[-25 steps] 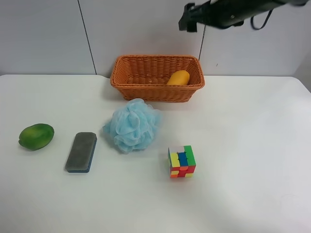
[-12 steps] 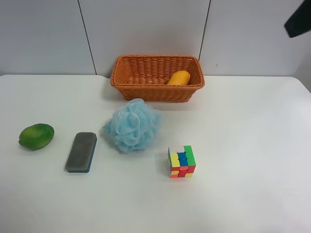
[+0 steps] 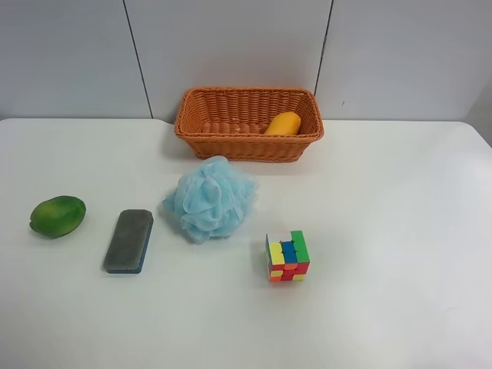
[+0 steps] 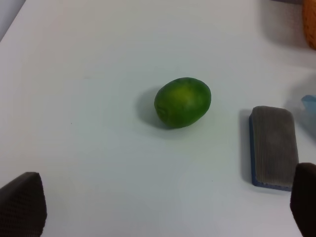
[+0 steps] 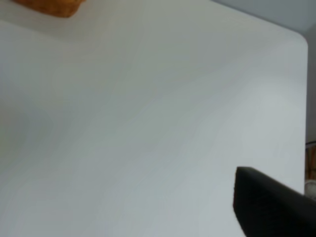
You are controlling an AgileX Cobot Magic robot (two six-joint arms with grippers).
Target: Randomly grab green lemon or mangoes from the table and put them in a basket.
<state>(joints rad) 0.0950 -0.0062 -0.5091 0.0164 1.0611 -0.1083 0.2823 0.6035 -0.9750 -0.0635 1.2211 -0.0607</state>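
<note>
The basket (image 3: 248, 123) wall hides the lower part of the mango (image 3: 283, 123). In the right wrist view one dark finger (image 5: 269, 205) shows, cut off at the frame's corner; the basket there is a blurred orange scrap.

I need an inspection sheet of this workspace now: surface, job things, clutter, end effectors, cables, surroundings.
Surface: white table, no spills seen.
Job's things: green lemon on the table, apart from the eraser; mango inside the basket.
Clutter: grey eraser, blue bath pouf, colour cube.
End effectors: left end effector open, fingers wide, above the lemon's area, empty; right end effector shows only one dark finger, state unclear.
Cables: nothing seen.
Surroundings: grey panelled wall.
</note>
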